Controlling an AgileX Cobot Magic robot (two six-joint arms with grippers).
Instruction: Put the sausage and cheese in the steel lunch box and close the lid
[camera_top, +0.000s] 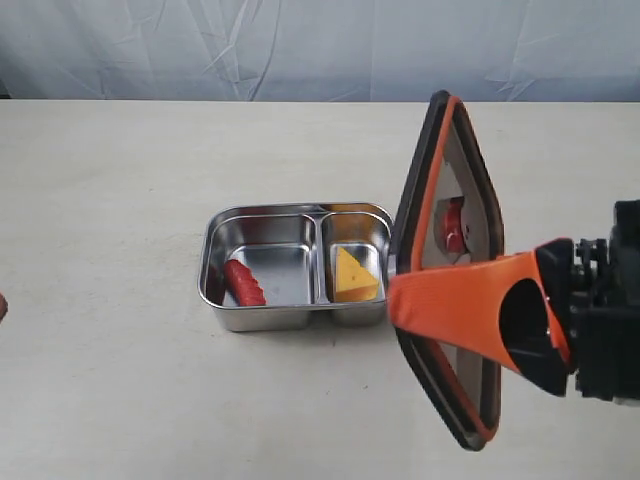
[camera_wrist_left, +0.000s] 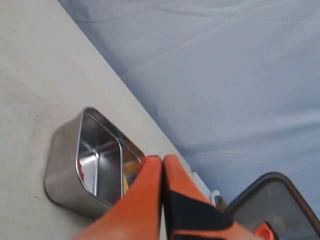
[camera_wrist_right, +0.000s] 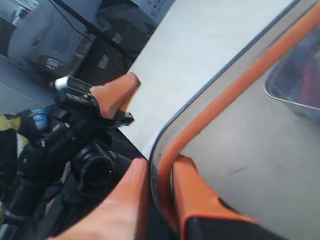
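Stainless steel lunch box (camera_top: 212, 262), one in number, sits open on the off-white table (camera_top: 110, 390). It has two compartments divided by one central wall. The larger compartment, on the left in the exterior view, holds one red sausage (camera_top: 243, 283) lying at an angle on the floor near the front wall. The smaller compartment, on the right, holds one yellow-orange cheese (camera_top: 355, 275) wedge, its point towards the back wall. One lid (camera_top: 478, 200), dark and translucent with an orange seal rim and one red valve tab (camera_top: 454, 225) at its centre, is off the box. It stands raised on edge and tilted, just beside the box's right end. Whether the lid's edge touches the steel rim cannot be told. Two grippers noted. The right gripper (camera_wrist_right: 161, 165) is clamped narrow on the lid's rim, one of its orange fingers (camera_top: 450, 305) on each face, as the right wrist view shows. The left gripper (camera_wrist_left: 161, 161) has its two orange fingers pressed together tip to tip with nothing between them, and is held off the table with the lunch box beyond it. One pale blue-grey cloth backdrop (camera_top: 300, 40) runs along the far side of the table.
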